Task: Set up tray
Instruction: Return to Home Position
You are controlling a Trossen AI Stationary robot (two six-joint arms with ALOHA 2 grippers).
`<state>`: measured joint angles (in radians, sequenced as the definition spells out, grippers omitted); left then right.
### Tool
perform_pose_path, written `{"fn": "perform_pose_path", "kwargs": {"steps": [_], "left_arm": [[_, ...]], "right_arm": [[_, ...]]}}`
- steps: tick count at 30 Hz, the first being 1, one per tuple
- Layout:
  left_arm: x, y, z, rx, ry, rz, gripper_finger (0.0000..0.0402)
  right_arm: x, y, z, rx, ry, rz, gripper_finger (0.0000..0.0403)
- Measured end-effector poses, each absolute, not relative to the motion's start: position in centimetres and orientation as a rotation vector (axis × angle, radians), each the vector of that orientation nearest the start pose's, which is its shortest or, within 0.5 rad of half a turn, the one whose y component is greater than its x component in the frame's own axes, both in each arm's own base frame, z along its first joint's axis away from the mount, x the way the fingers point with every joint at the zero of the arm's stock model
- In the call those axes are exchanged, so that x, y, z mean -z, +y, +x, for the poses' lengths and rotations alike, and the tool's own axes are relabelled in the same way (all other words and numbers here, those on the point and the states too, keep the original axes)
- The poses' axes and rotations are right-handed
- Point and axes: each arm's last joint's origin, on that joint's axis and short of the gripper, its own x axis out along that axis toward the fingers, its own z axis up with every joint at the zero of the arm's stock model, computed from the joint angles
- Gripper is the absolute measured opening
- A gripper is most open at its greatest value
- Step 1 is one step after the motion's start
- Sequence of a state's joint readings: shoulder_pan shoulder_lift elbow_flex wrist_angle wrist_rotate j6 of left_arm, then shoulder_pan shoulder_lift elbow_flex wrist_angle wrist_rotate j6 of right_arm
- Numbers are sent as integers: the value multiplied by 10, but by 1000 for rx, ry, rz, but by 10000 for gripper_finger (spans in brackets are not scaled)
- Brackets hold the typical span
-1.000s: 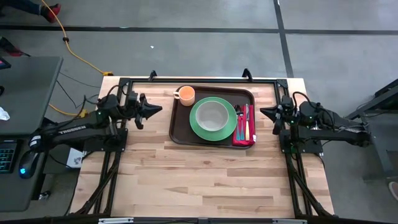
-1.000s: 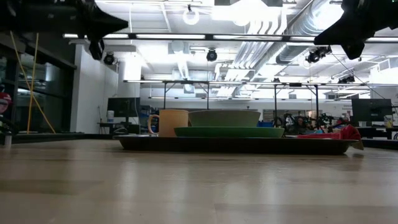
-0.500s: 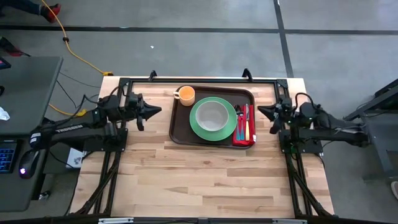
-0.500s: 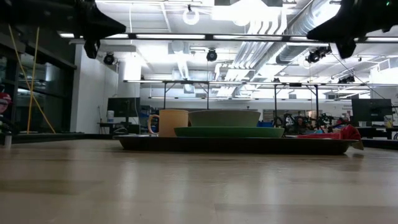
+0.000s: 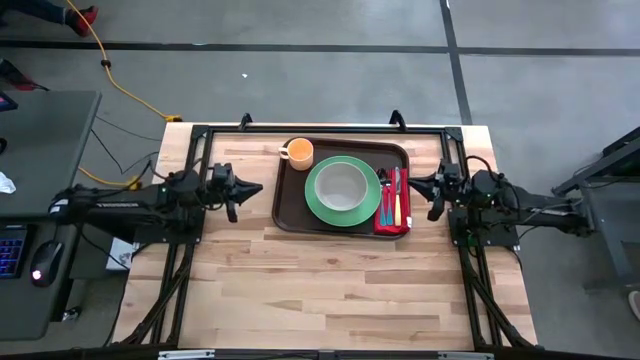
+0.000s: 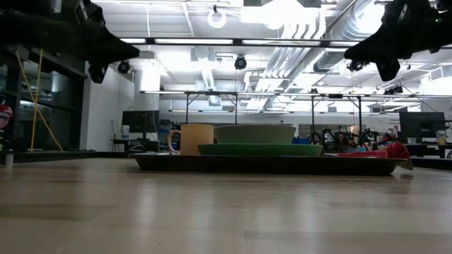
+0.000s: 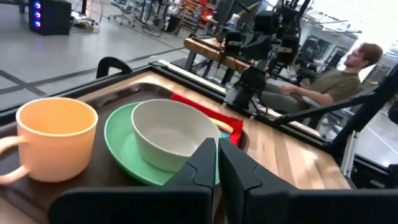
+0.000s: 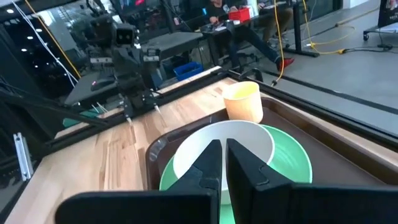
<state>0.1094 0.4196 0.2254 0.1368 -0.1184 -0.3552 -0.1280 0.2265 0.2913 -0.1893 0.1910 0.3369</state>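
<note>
The dark brown tray lies flat on the wooden table near its far edge. On it stand an orange mug at the far left corner, a green plate with a pale bowl on it, and a red napkin with cutlery along the right side. My left gripper hangs shut and level, left of the tray and above the table. To the tray's right my right gripper hangs shut and level. Both point at the tray and touch nothing.
A black frame rail runs along the table's far edge behind the tray. Bare wooden tabletop stretches from the tray to the near edge. A seated person shows beyond the table's right side. A desk stands left of the table.
Both grippers have sunk a little while staying level. My left gripper has also swung slightly toward the table's near edge, its arm now lying straighter. The tray and the things on it have not moved.
</note>
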Motion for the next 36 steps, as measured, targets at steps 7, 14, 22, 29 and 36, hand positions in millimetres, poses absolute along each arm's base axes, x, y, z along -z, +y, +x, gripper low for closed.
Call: {"fn": "perform_pose_path", "kwargs": {"steps": [7, 14, 22, 29, 36], "left_arm": [[-197, 11, 127, -225, -40, -339, 32], [-179, 8, 125, -232, -27, -343, 19], [-163, 10, 123, -286, 63, -332, 44], [-154, 9, 122, -267, 115, -357, 19], [-149, 8, 121, -269, 164, -373, 39]], "right_arm": [[-219, -18, 101, 314, 36, 331, 0], [-198, -18, 105, 313, 70, 352, 0], [-183, -19, 106, 324, 106, 352, 0], [-170, -17, 107, 272, 59, 365, 0], [-159, -17, 105, 262, 42, 394, 0]]}}
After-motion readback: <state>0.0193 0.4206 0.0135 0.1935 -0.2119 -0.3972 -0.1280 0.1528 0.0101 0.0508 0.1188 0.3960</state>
